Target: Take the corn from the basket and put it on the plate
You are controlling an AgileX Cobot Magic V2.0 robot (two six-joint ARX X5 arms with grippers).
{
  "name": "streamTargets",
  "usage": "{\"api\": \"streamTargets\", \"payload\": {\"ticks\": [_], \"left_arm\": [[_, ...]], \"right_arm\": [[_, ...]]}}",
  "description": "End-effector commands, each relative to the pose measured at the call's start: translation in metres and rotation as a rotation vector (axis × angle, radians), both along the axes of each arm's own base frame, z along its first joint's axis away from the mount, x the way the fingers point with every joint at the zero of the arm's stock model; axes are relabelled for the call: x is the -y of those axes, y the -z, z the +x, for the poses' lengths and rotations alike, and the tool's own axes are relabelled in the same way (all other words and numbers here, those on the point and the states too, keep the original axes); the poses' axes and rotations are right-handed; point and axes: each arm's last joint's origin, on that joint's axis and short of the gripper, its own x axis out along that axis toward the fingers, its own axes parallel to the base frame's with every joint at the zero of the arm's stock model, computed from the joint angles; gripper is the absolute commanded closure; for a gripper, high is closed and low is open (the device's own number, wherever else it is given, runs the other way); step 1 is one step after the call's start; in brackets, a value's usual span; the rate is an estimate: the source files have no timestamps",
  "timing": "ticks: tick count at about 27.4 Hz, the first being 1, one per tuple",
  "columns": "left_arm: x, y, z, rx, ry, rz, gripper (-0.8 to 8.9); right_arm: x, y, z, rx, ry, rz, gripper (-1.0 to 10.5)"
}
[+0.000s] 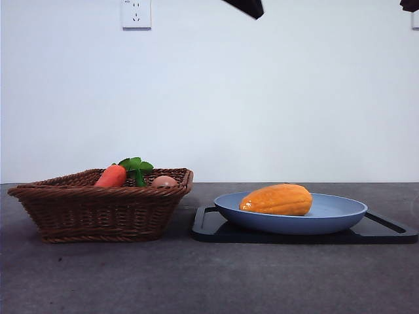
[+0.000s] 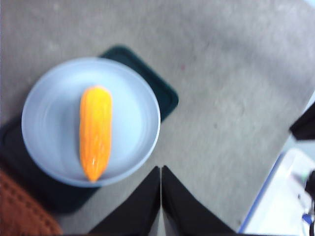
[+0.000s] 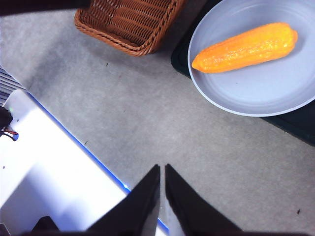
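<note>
The yellow-orange corn lies on its side in the light-blue plate, right of the wicker basket. From above, the corn rests across the middle of the plate, and it shows again as corn on the plate beside the basket. My left gripper hangs high over the table, shut and holding nothing. My right gripper is also raised, shut and empty. Both arms show only as black tips at the top of the front view.
A flat black tray lies under the plate. A red-orange carrot with green leaves and a tan egg sit in the basket. A white, blue-edged surface borders the grey table.
</note>
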Motion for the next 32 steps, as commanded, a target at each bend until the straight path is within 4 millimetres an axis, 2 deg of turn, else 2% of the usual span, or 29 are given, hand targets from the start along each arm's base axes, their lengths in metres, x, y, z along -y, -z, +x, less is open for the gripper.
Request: {"api": "streamTargets", "payload": {"ticks": [1,7,11,16,20,23,27,32], "left_arm": [[0.004,-0.012,0.001,0.065,0.012,-0.062,8.07],[0.007,-0.022,0.006,0.186,0.033,-0.119,8.07],[-0.008,-0.034,0.016,0.292,0.002,-0.131,8.07],[-0.056,-0.064,0.025,0.433,-0.112,-0.179,8.07],[-0.105,-0.086,0.021,0.516,-0.235,-0.196,8.07],[-0.145,-0.093,0.012,0.575,-0.351,-0.201,8.07],[-0.192,-0.081,-0.008,0.679,-0.512,-0.208,8.07],[-0.232,-0.038,-0.04,0.821,-0.673,-0.199,8.07]], "right_arm": [[-0.001,-0.005,0.002,0.025,-0.011,0.003,9.4],[-0.001,-0.005,0.002,0.025,-0.01,0.002,9.4],[-0.001,-0.005,0.002,0.026,-0.01,0.002,9.4],[-0.001,-0.005,0.002,0.026,-0.011,0.003,9.4],[-0.001,-0.005,0.002,0.026,-0.01,0.002,9.4],[-0.001,-0.005,0.002,0.026,-0.01,0.002,9.4],[-0.001,-0.005,0.002,0.026,-0.01,0.003,9.4],[-0.001,-0.005,0.002,0.027,-0.011,0.003,9.4]]}}
